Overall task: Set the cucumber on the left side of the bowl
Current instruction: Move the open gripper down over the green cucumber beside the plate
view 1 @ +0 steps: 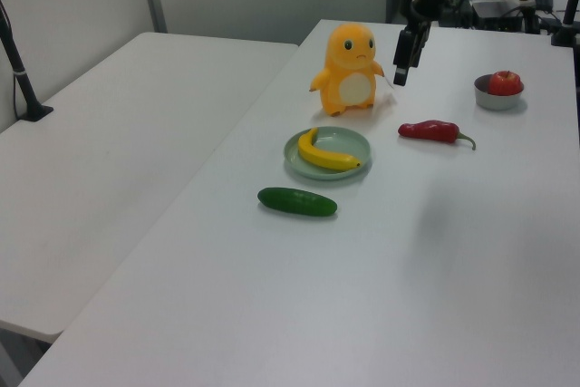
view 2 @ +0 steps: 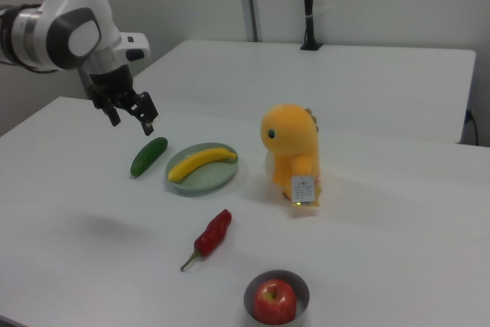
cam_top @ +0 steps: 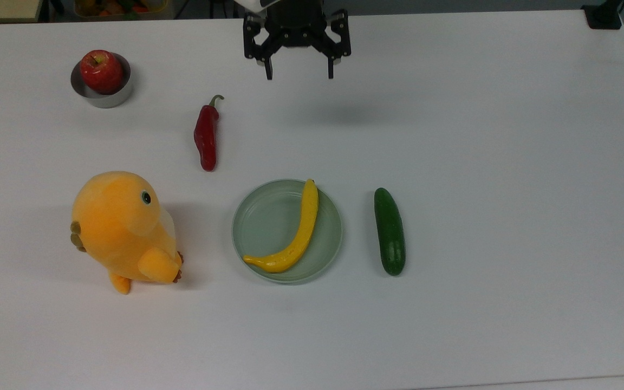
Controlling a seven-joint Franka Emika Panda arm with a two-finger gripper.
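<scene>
Black pincer (cam_top: 298, 75) | spread wide | holds nothing | above table (cam_top: 507, 162)

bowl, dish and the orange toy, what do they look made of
Bowl: looks like steel, silver-grey with a shiny wall; a red apple sits in it.
Dish: probably plastic, pale green with a dull, even sheen; ceramic can't be ruled out.
Toy: plush fabric, its outline soft and its surface fuzzy and matte.
</scene>
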